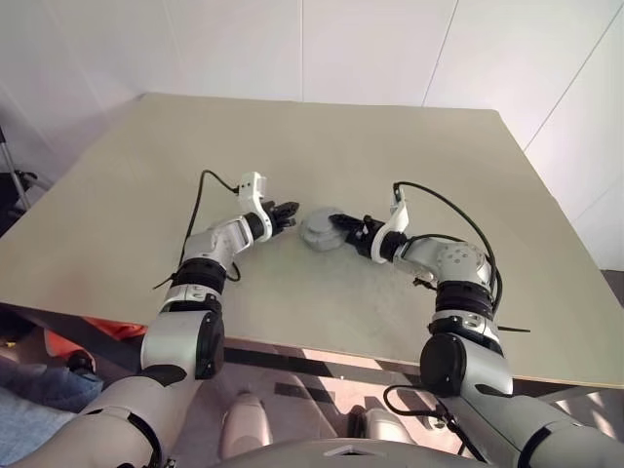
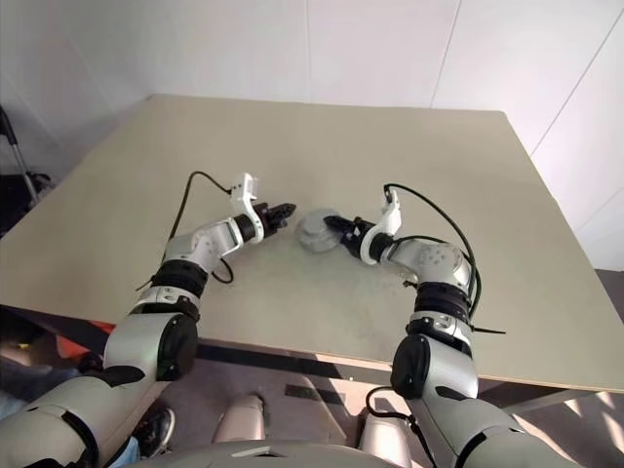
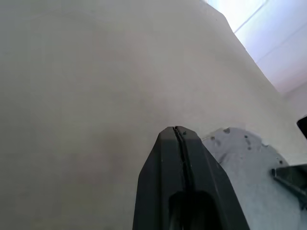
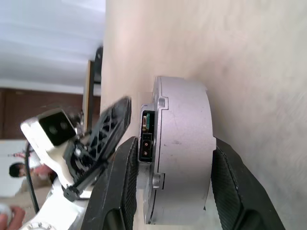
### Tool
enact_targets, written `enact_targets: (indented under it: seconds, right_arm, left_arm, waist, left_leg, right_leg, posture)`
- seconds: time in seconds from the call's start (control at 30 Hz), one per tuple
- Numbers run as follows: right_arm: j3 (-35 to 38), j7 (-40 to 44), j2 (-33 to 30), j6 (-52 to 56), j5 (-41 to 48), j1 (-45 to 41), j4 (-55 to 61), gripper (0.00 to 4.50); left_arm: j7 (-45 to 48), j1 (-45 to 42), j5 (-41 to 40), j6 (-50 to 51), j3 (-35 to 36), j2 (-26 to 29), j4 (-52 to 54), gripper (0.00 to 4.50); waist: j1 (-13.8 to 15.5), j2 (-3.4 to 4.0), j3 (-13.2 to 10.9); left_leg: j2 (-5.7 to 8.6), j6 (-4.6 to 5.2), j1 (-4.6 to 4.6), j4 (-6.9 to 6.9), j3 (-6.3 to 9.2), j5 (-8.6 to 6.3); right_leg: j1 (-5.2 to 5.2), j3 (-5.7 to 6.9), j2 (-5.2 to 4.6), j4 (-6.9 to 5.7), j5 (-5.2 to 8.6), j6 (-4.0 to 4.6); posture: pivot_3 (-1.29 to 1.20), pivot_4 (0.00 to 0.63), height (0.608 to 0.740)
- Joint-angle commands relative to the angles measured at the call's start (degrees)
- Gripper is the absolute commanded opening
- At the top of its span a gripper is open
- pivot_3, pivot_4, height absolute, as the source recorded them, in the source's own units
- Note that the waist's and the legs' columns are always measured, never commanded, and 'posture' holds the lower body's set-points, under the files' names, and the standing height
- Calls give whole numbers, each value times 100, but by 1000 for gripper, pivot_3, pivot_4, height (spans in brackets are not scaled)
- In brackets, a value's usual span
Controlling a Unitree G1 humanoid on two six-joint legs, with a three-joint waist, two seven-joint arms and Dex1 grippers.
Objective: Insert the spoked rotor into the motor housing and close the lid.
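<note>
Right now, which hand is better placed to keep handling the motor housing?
Right. The right hand already has its fingers on either side of the motor housing just above the table, gripping it. The left hand is shut, empty and beside the housing, not on it.

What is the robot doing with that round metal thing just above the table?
The robot's right claw is holding a round silver motor housing, with one black finger on each side of it. The housing looks closed up, so no rotor can be seen. The left claw is shut and holding nothing, just beside the housing. All this is happening over the middle of the tan table.
</note>
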State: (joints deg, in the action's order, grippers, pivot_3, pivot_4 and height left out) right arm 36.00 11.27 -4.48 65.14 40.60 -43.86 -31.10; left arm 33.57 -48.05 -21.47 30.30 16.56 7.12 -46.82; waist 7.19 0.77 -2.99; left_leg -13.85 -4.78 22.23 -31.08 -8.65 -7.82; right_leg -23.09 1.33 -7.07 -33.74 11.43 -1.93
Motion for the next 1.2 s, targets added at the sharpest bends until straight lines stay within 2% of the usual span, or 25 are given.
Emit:
enact_targets:
  seconds: [0.03,0.17,0.2,0.27,0.47,0.6,0.63,0.83,1.2]
  right_arm:
    - [200,-27,-4,-377,352,-543,-101,2095]
    - [265,-88,48,-530,460,-825,-223,2095]
    - [263,-106,69,-530,495,-877,-216,2095]
    - [236,-131,114,-486,598,-987,-154,2095]
    - [167,-195,73,-279,781,-1130,-85,2095]
    - [72,-194,57,-103,822,-1105,-36,2095]
    - [58,-203,65,-63,829,-1091,-20,2095]
    - [-42,-168,215,314,1031,-980,353,2095]
    - [-30,-406,417,562,1373,-906,941,2095]
  left_arm:
    - [-43,146,-263,37,130,38,589,0]
    - [95,462,-804,585,335,-51,1125,0]
    - [104,522,-927,717,368,-84,1231,402]
    - [12,603,-1253,932,557,-197,1412,883]
    - [-248,694,-1751,1233,827,-345,1632,2966]
    - [-287,700,-2362,1793,1104,-389,1757,4328]
    - [-307,699,-2520,1935,1175,-406,1773,4474]
    - [-267,579,-3274,2459,1499,-549,1649,4474]
    - [-66,-22,-3161,2214,1423,-698,498,4474]
  waist:
    - [13,0,0]
    - [14,-1,-1]
    - [14,-1,-1]
    - [15,-1,-1]
    - [15,-2,-2]
    - [16,-2,-2]
    - [16,-2,-2]
    - [31,-4,-3]
    - [101,-4,-3]
  left_leg:
    - [0,1,0,0,0,-1]
    - [-1,5,6,-1,0,-3]
    - [-2,6,8,-1,0,-3]
    - [-2,7,11,-3,0,-4]
    - [-3,10,20,-18,2,-6]
    - [-3,9,21,-22,2,-5]
    - [-3,9,21,-22,2,-5]
    - [-3,9,23,-23,3,-5]
    - [-3,7,24,-31,5,-4]
  right_leg:
    - [0,1,0,-1,0,0]
    - [-1,5,0,-1,0,0]
    - [-3,6,0,-1,0,0]
    - [-4,7,0,-2,0,0]
    - [-8,6,0,-4,0,0]
    - [-8,6,0,-5,-1,-1]
    - [-8,6,0,-5,-1,-1]
    - [-8,6,0,-5,-1,-2]
    - [-8,5,0,-9,-4,-6]
  posture:
    - [0,0,740]
    - [0,0,740]
    - [0,0,740]
    - [0,0,740]
    - [0,0,740]
    - [0,0,740]
    - [0,0,740]
    - [0,0,740]
    - [0,0,740]
